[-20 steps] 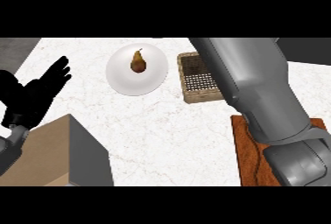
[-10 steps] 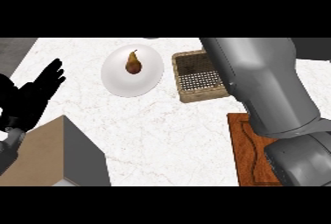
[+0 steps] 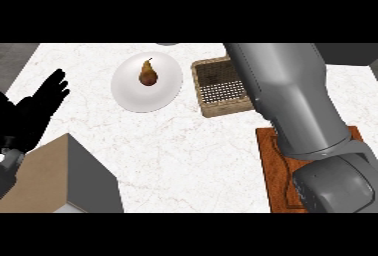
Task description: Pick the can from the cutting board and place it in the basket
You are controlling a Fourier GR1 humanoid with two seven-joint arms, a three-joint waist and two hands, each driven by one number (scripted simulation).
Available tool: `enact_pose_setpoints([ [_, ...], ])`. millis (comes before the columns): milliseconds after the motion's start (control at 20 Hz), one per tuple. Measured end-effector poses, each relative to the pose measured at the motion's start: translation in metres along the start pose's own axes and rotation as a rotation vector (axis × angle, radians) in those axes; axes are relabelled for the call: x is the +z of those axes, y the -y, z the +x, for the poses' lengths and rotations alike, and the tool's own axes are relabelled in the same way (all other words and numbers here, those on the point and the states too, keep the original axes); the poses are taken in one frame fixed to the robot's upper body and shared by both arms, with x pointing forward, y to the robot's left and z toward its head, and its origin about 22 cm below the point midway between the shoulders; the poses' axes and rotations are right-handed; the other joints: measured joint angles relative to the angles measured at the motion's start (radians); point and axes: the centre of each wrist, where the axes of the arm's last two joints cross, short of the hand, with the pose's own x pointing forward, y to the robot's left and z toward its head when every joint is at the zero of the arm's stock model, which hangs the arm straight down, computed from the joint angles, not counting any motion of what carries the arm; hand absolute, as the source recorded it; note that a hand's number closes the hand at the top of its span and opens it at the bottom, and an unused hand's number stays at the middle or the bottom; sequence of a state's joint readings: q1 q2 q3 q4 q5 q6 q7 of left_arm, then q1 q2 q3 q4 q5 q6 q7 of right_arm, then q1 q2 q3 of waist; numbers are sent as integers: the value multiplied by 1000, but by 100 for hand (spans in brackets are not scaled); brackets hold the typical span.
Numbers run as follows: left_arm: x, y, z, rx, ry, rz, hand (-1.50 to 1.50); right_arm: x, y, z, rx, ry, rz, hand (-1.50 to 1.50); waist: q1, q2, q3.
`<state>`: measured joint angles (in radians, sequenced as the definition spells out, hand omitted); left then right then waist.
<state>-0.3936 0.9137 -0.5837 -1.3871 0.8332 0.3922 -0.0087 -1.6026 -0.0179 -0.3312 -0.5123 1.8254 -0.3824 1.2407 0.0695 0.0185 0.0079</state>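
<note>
White marbled counter (image 3: 184,160). At eleven o'clock, white plate (image 3: 146,83) bearing a pear (image 3: 148,75). At one o'clock, just beside the plate, woven basket (image 3: 221,87), partly hidden by a grey forearm. At four o'clock, wooden cutting board (image 3: 277,175). At eight o'clock, tan box (image 3: 52,175).

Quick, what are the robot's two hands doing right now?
Left hand: open, fingers straight, resting at the view's left edge, holding nothing.
Right hand: out of sight past the right forearm, so it cannot be told.
</note>
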Motion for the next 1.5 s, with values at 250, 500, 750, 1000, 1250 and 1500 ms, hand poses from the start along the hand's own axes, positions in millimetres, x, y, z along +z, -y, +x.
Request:
enact_pose_setpoints([
  [250, 2, -5, -4, -7, -14, 22, 0, -15, -11, -20, 2, -49, -56, -150, -21, -3, 1],
  [500, 1, -3, -4, -3, -5, 24, 0, -20, -23, -35, 8, -98, -67, -150, -16, -3, 2],
  [750, -2, 1, -3, 2, -4, 15, 0, -20, -26, -40, -13, -98, -98, -150, -4, -7, 3],
  [1000, -1, -1, -5, 4, -6, 18, 0, -34, -6, -41, -119, -129, -207, -150, -12, -12, 2],
  [1250, 0, -3, -9, 7, -26, 25, 0, -52, 27, -43, -244, -194, -346, -150, -24, -24, 1],
  [1500, 0, -2, -12, 14, -34, 22, 0, -60, 52, -51, -337, -254, -417, -150, -25, -37, 1],
])
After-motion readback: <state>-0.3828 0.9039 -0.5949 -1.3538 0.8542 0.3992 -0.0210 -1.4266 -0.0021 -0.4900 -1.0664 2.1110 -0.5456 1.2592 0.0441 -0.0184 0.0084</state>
